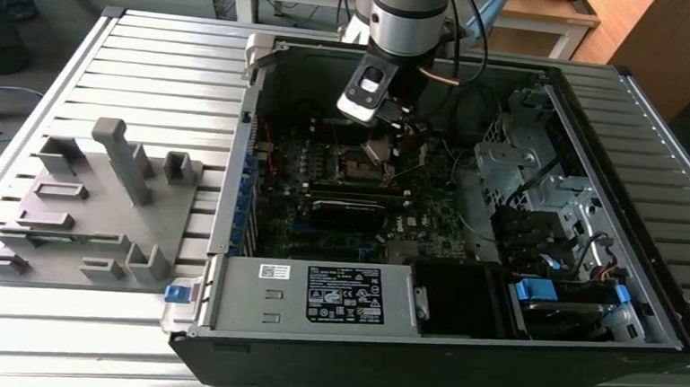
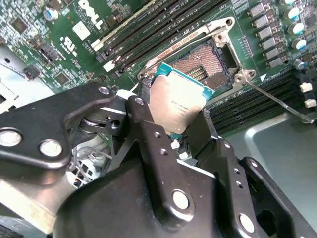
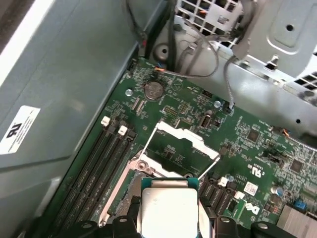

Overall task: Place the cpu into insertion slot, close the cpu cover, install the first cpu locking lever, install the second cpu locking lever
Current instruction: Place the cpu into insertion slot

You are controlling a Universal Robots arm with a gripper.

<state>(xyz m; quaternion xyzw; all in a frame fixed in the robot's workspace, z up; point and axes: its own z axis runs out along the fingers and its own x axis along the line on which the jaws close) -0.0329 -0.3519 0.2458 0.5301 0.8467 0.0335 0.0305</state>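
Observation:
My gripper (image 1: 380,149) is inside the open computer case, shut on the cpu (image 2: 178,105), a flat square chip with a dull metallic top. Its black fingers (image 2: 144,116) press on two opposite edges of the chip. The chip hangs tilted just above the insertion slot (image 2: 202,60), a dark square socket with a silver rim on the green board. In the first wrist view the cpu (image 3: 168,208) sits between the fingers of the gripper (image 3: 168,220), just short of the cpu cover (image 3: 184,141). The cover is a silver frame that stands open. A thin metal lever (image 2: 277,101) sticks out beside the socket.
Long black memory slots (image 2: 148,34) run beside the socket. A metal drive cage (image 1: 527,160) and loose cables fill the case at the exterior view's right. A labelled grey box (image 1: 314,295) sits at the case's near side. A grey fixture tray (image 1: 93,205) lies on the slatted table.

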